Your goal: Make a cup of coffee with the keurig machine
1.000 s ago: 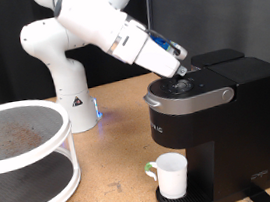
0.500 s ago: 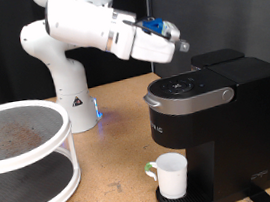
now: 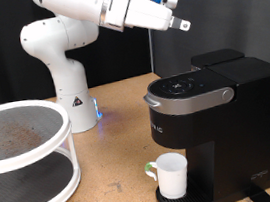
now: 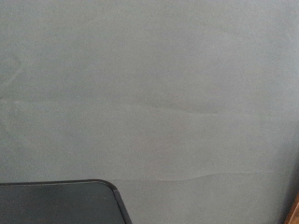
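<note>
The keurig machine [image 3: 214, 120] stands at the exterior view's right, black, with its grey arched lid handle down. The cup [image 3: 172, 175], white with a pale green handle, sits on the drip tray under the spout. My gripper [image 3: 182, 25] hangs in the air well above the machine's top and a little toward the exterior view's left. Its fingers look pressed together with nothing between them. The wrist view shows only a grey wall and a dark corner of the keurig machine [image 4: 56, 203]; no fingers appear there.
A white two-tier round rack [image 3: 22, 157] stands at the exterior view's left on the wooden table [image 3: 112, 155]. The arm's white base [image 3: 63, 76] rises behind it, near the middle. A black backdrop closes the back.
The gripper has lifted from the buttons on the machine's top, rising up and away. The cup and machine have not moved.
</note>
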